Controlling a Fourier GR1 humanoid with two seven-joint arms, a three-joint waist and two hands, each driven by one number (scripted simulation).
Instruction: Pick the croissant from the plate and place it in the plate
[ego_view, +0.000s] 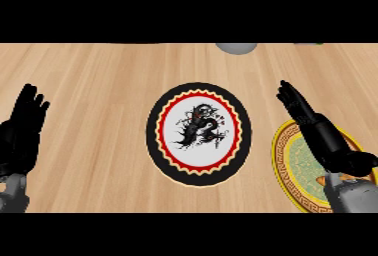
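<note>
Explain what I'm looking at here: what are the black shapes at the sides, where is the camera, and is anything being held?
The single picture looks steeply down from the robot's head onto a wooden counter. The black shapes are its hands on grey forearms: the left robot hand rests open at the left edge, and the right robot hand is open, fingers straight, above a yellow plate. Neither holds anything. In the middle lies a black plate with a red ring and a dark dragon-like picture. No croissant shows; the right arm hides part of the yellow plate. A grey object sits at the far edge, too cut off to name.

Black-rimmed dragon plate (164, 150) beside gold-patterned plate (285, 170)
</note>
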